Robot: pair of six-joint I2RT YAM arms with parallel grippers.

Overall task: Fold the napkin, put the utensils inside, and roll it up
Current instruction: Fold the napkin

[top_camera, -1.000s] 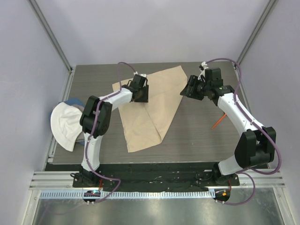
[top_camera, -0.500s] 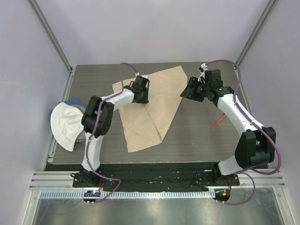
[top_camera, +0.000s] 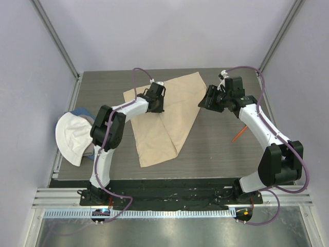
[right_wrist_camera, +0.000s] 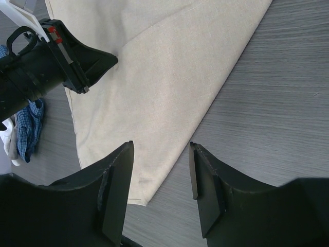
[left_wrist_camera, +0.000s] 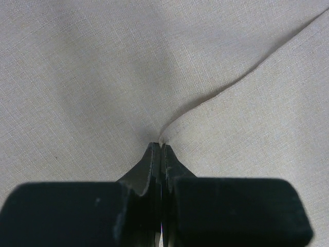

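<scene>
Fold step in hand; pinching napkin [top_camera: 167, 116], spread mid-table, at flap edge with left gripper [left_wrist_camera: 161, 149], jaws closed on cloth; holding right gripper [right_wrist_camera: 161, 146] parted, empty, above; next, likely lifting flap across without slipping.

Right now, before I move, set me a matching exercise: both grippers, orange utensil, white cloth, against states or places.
1 left gripper
2 right gripper
3 orange utensil
4 white cloth

A on the table, right of the napkin
B open, over the napkin's edge
C at the table's left edge
D shut on the napkin

Pairs: 1-D, 2-B, 3-A, 4-C
</scene>
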